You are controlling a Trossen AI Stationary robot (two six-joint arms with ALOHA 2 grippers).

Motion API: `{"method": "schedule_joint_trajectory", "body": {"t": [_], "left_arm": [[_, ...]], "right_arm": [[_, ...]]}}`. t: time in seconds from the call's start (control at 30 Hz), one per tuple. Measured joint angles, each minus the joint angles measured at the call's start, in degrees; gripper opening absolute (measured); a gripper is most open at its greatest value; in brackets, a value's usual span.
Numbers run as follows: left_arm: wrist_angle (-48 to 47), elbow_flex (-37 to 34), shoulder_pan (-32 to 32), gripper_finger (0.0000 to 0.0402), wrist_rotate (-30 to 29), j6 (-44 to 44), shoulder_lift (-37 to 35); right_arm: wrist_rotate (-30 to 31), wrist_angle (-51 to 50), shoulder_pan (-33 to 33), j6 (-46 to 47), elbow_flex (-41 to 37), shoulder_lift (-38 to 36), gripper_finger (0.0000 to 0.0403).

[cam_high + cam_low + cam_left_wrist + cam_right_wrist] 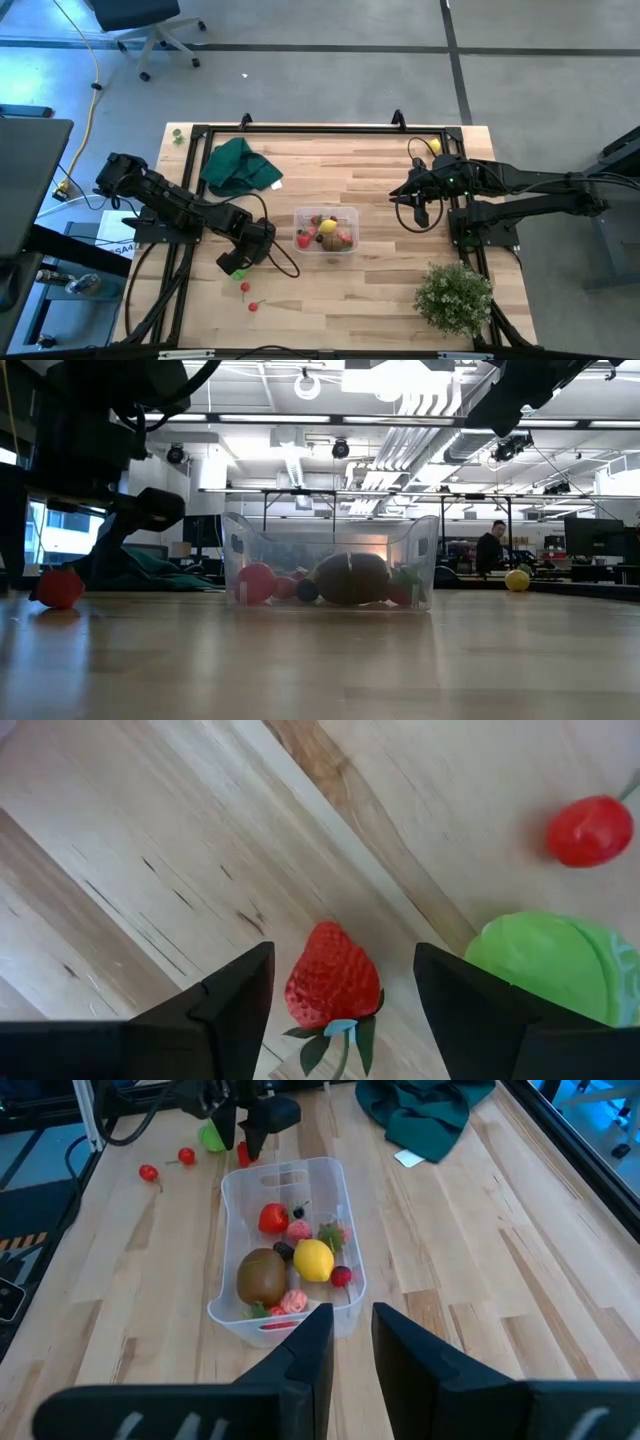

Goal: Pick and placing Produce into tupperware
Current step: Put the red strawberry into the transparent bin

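Note:
A red toy strawberry (330, 985) lies on the wooden table. My left gripper (342, 955) points down over it, open, one finger on each side with a gap to the berry on both. A round green piece (545, 965) lies just beside it and a red cherry (588, 830) a little farther off. The clear tupperware (330, 1180) stands mid-table and holds several produce pieces, among them a yellow lemon (313, 1260) and a brown kiwi (261, 1277). My right gripper (353, 1330) hovers right of the tub, narrowly open, with nothing between its fingers.
A dark green cloth (240, 165) lies at the far left of the table. A leafy plant (455, 295) stands at the near right corner. A yellow piece (434, 146) sits at the far right. Two red cherries (250, 297) lie near the front edge. A black frame (300, 128) borders the table.

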Motion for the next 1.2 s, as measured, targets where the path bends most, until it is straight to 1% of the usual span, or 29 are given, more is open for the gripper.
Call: {"method": "schedule_joint_trajectory", "body": {"t": [0.47,1.2], "left_arm": [[-0.28,0.0,0.11,0.0231,-0.66,0.83,0.42],[-1.31,0.0,0.11,0.0231,-2.52,-0.62,0.39]], "right_arm": [[0.0,0.0,0.0,0.0,0.0,0.0,0.0062],[-0.02,0.0,0.0,0.0,0.0,0.0,0.0062]]}}
